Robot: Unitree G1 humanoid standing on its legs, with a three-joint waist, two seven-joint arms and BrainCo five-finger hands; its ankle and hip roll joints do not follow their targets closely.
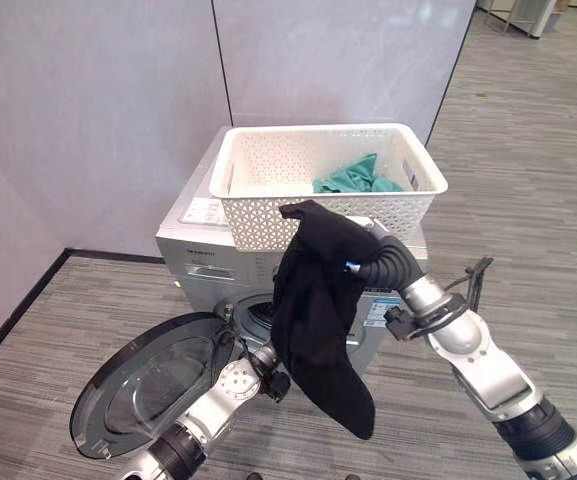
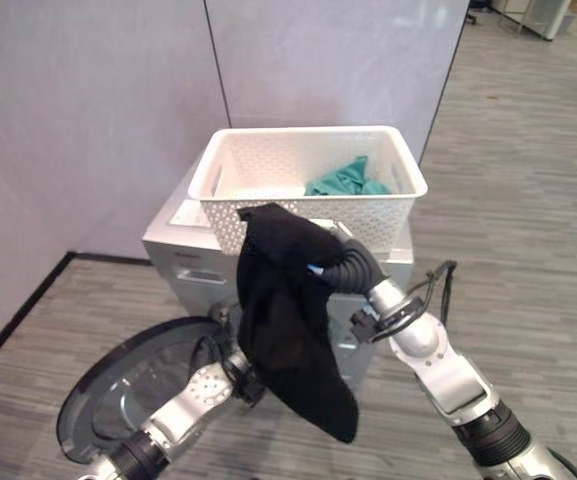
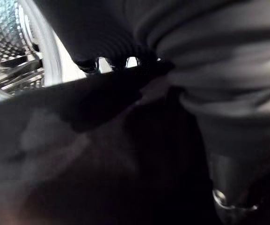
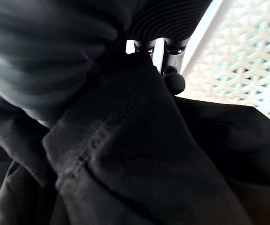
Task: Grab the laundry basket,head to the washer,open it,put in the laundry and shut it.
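While a black garment (image 1: 318,310) hangs from its right hand (image 4: 160,51), the humanoid stands before a silver washer (image 1: 203,250) whose round door (image 1: 153,385) lies swung wide to the near left. The cloth drapes over that hand and falls in a long fold in front of the machine; in the right wrist view dark-tipped fingers (image 4: 173,80) curl against the fabric, so the hand looks clamped on it. A white lattice laundry basket (image 1: 258,210) sits on top of the washer with a teal item (image 1: 358,178) left inside, toward its right.

Low and to the left, the left hand (image 1: 268,372) reaches toward the drum opening (image 1: 258,310), just behind the hanging cloth. Its wrist view shows the perforated steel drum (image 3: 6,28), but whether its fingers are apart or together cannot be told.

Loading appears under way, with the teal piece and the door yet to come. To do this step well, the right hand should probably come down and forward until the trailing hem is past the drum's lip before letting go. A hem left draped across the seal would likely catch when the door closes. The left arm, sitting in the cloth's path, may need to clear first.
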